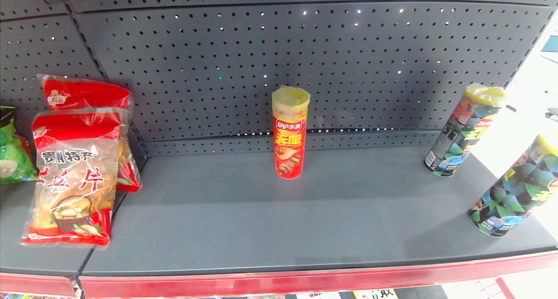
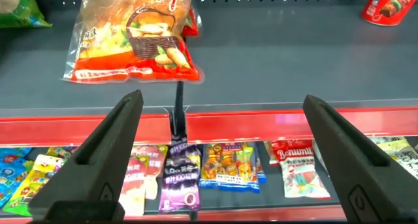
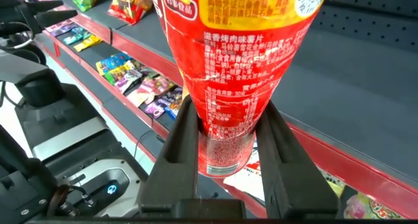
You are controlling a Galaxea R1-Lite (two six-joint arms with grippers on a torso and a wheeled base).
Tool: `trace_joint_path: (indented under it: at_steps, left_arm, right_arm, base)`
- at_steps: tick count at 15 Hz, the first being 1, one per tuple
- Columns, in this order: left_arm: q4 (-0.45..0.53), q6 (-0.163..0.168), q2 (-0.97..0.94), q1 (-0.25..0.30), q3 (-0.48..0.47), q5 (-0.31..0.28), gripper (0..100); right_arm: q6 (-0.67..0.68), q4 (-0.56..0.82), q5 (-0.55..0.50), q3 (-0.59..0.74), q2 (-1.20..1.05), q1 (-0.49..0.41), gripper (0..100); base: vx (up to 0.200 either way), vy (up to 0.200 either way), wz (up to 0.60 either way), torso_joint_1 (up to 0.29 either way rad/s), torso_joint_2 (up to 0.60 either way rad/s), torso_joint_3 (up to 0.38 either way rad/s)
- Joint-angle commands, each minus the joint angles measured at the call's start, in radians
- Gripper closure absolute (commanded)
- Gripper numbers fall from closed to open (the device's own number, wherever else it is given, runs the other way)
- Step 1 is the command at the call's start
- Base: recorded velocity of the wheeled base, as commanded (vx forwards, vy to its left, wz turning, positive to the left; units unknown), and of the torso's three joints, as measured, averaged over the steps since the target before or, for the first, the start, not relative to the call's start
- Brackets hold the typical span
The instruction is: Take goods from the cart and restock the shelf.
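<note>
Dark grey shelf (image 1: 270, 229), red front lip, perforated back panel (image 1: 261, 72). Red can (image 1: 289, 133) standing mid-shelf, two dark cans (image 1: 462, 131) at right end, red snack bags (image 1: 72, 181) at left. Left wrist view: left gripper (image 2: 223, 100) spread wide, empty, facing the lip; small packets (image 2: 228, 165) on tier below. Right wrist view: right gripper (image 3: 227, 110) clamped on red can (image 3: 235, 48), out in front of the shelves.

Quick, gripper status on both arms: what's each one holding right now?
Left gripper: open, holding nothing.
Right gripper: closed on a red chip can.
</note>
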Motion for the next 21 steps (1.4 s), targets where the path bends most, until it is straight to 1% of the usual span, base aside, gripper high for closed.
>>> trace_joint_path:
  at_steps: [1,4,5,6,7,8,9,10,11,12,13,14,15,16,17,18,19,20,21]
  left_arm:
    - [0.0,-0.001,0.0,0.0,0.0,0.0,0]
    - [0.0,0.002,0.0,-0.002,0.0,-0.003,0]
    - [-0.002,0.024,-0.002,-0.002,0.0,-0.014,0]
    - [-0.02,0.053,0.006,-0.002,-0.025,-0.023,0]
    - [-0.124,0.057,0.215,-0.034,-0.258,-0.028,0]
    - [-0.183,0.025,0.396,-0.12,-0.436,-0.029,0]
    - [-0.184,-0.032,0.532,-0.206,-0.56,-0.026,0]
    - [-0.193,-0.041,0.627,-0.258,-0.581,-0.034,0]
    - [-0.232,-0.049,0.773,-0.315,-0.555,-0.075,0]
    - [-0.267,-0.052,0.848,-0.315,-0.515,-0.104,0]
    - [-0.348,-0.084,1.011,-0.305,-0.483,-0.152,0]
    - [-0.402,-0.111,1.101,-0.304,-0.491,-0.183,0]
    - [-0.436,-0.116,1.21,-0.307,-0.497,-0.212,0]
    - [-0.437,-0.098,1.295,-0.315,-0.492,-0.218,0]
    - [-0.434,-0.078,1.365,-0.335,-0.485,-0.219,0]
    - [-0.436,-0.041,1.436,-0.336,-0.469,-0.219,0]
    - [-0.44,0.001,1.469,-0.335,-0.449,-0.242,0]
    - [-0.447,0.022,1.497,-0.338,-0.439,-0.317,0]
    - [-0.45,0.045,1.514,-0.341,-0.436,-0.36,0]
  right_arm:
    - [-0.001,0.0,0.0,0.002,0.001,-0.002,100]
    - [0.0,0.001,-0.001,0.011,-0.002,-0.007,100]
    - [0.0,0.001,-0.001,0.015,-0.003,-0.013,100]
    - [0.0,0.001,-0.001,0.017,-0.002,-0.017,100]
    - [0.0,0.003,-0.001,0.018,0.0,-0.019,100]
    - [0.0,0.004,-0.001,0.017,0.02,-0.019,100]
    - [-0.001,0.004,-0.004,0.018,0.027,-0.02,100]
    - [-0.001,0.004,-0.01,0.015,0.035,-0.02,100]
    - [0.0,0.003,-0.012,0.014,0.046,-0.027,100]
    - [-0.001,0.003,-0.013,0.014,0.046,-0.028,100]
    - [-0.001,0.003,-0.012,0.009,0.058,-0.033,100]
    - [-0.001,0.003,-0.012,0.006,0.06,-0.033,100]
    - [0.0,0.001,-0.013,0.003,0.061,-0.033,100]
    - [0.0,0.003,-0.017,0.003,0.058,-0.033,100]
    - [0.0,0.003,-0.023,0.005,0.063,-0.033,100]
    - [0.003,0.003,-0.024,0.009,0.069,-0.033,100]
    - [0.009,0.003,-0.024,0.012,0.069,-0.031,100]
    - [0.02,0.001,-0.024,0.014,0.069,-0.031,100]
    - [0.028,0.001,-0.024,0.014,0.066,-0.031,100]
  base:
    - [0.0,0.0,0.0,0.0,0.0,0.0]
    - [0.0,0.0,0.0,0.0,0.0,0.0]
    - [0.0,0.0,0.0,0.0,0.0,0.0]
    - [0.0,0.0,0.0,0.0,0.0,0.0]
    - [0.0,0.0,0.0,0.0,0.0,0.0]
    - [0.0,0.0,0.0,0.0,0.0,0.0]
    - [0.0,0.0,0.0,0.0,0.0,0.0]
    - [0.0,0.0,0.0,0.0,0.0,0.0]
    - [0.0,0.0,0.0,0.0,0.0,0.0]
    - [0.0,0.0,0.0,0.0,0.0,0.0]
    - [0.0,0.0,0.0,0.0,0.0,0.0]
    - [0.0,0.0,0.0,0.0,0.0,0.0]
    - [0.0,0.0,0.0,0.0,0.0,0.0]
    - [0.0,0.0,0.0,0.0,0.0,0.0]
    - [0.0,0.0,0.0,0.0,0.0,0.0]
    - [0.0,0.0,0.0,0.0,0.0,0.0]
    - [0.0,0.0,0.0,0.0,0.0,0.0]
    - [0.0,0.0,0.0,0.0,0.0,0.0]
    - [0.0,0.0,0.0,0.0,0.0,0.0]
